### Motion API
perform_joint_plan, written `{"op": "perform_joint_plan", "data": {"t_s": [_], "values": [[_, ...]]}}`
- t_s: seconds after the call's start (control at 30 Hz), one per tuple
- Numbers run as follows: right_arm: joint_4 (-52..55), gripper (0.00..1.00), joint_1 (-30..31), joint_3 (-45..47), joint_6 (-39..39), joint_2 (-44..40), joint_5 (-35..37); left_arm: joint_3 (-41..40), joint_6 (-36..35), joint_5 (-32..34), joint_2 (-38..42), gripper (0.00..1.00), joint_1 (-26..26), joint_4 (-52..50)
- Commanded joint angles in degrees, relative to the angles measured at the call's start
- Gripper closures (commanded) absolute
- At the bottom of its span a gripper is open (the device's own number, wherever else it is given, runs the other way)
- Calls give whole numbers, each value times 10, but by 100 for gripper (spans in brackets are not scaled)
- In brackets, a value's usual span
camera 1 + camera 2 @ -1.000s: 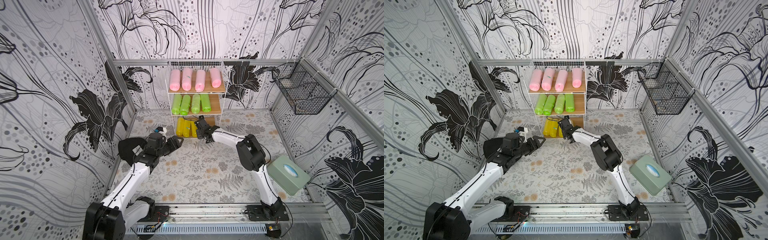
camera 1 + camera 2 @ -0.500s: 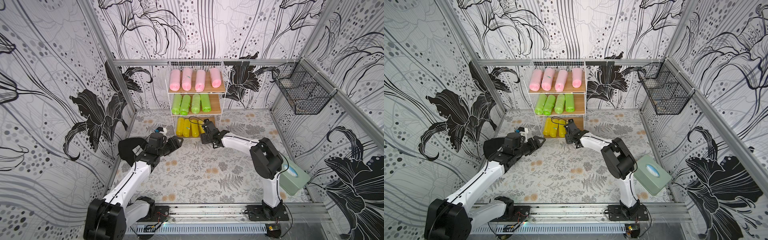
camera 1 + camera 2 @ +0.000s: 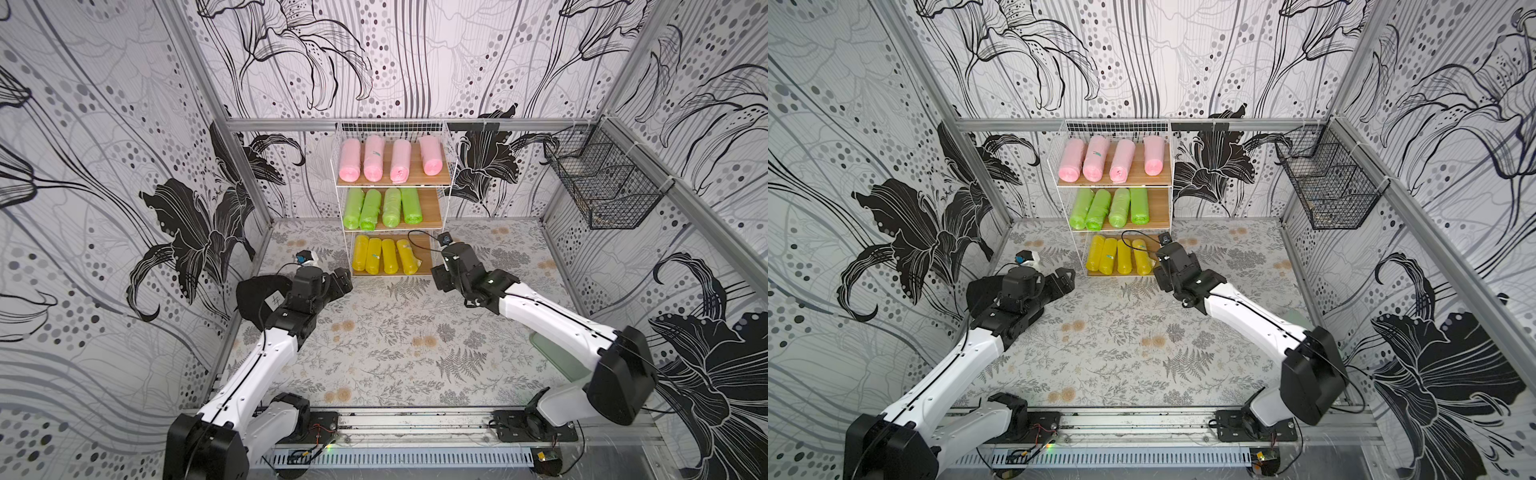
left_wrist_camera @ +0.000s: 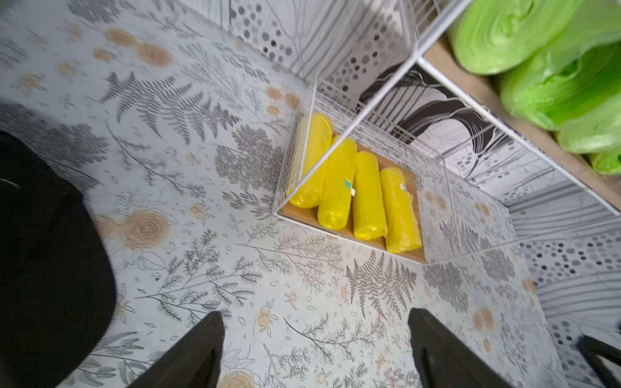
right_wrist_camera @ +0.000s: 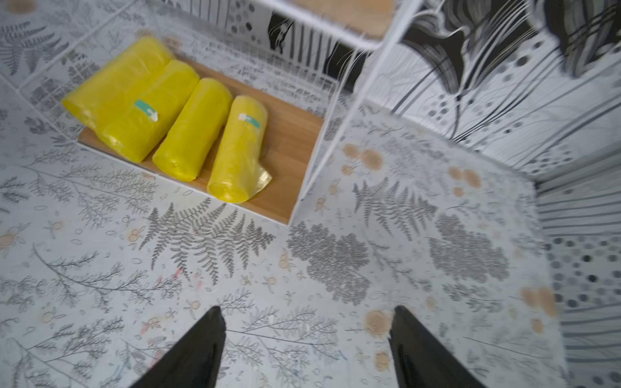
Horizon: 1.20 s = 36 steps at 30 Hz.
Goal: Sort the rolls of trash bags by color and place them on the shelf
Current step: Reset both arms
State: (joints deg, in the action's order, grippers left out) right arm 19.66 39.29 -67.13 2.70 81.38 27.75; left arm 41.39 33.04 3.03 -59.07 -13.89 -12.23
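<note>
Rolls of trash bags (image 3: 390,208) all lie on the shelf (image 3: 432,210), which stands at the far middle of the counter (image 3: 395,332) against the back wall. The four pink rolls (image 3: 374,158) are on the top board, the four green rolls (image 3: 370,210) on the middle board and the four yellow rolls (image 3: 390,256) on the bottom board. In each row the rolls lie side by side with one end facing the near side. The rightmost yellow roll is slightly angled, with a loose flap of plastic at its near end, and the board to its right is bare. Teal stickers (image 5: 146,109) show on two of the yellow rolls.

The left end effector (image 4: 316,315) hangs over the counter just near and left of the shelf's bottom corner, its jaws spread wide with nothing between them. The right end effector (image 5: 307,309) is just near and right of the bottom board, also wide apart and empty. A black wire basket (image 3: 602,187) hangs on the right wall.
</note>
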Motion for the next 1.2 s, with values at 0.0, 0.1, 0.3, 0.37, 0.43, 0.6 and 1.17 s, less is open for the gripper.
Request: {"op": "perform_joint_plan", "data": {"t_s": [0.0,0.1,0.3,0.37,0.43,0.6,1.17], "values": [[15,16,-1,34,-51,-46,119,-2,-40,98,14,4,-4,34],[-27,11,-4,76,-80,-78,204,-19,-82,161,16,0,-4,77],[-79,0,-62,147,-56,-104,247,-47,-174,313,4,1,-2,157],[-98,0,-89,171,-37,-107,244,-73,-205,334,1,1,4,211],[-142,0,-115,205,-32,-107,239,-101,-233,329,-6,1,17,273],[-276,0,-188,295,-29,-82,178,-154,-268,189,-76,1,101,399],[-658,0,-235,451,-97,13,14,-265,-265,28,-244,1,188,719]]}}
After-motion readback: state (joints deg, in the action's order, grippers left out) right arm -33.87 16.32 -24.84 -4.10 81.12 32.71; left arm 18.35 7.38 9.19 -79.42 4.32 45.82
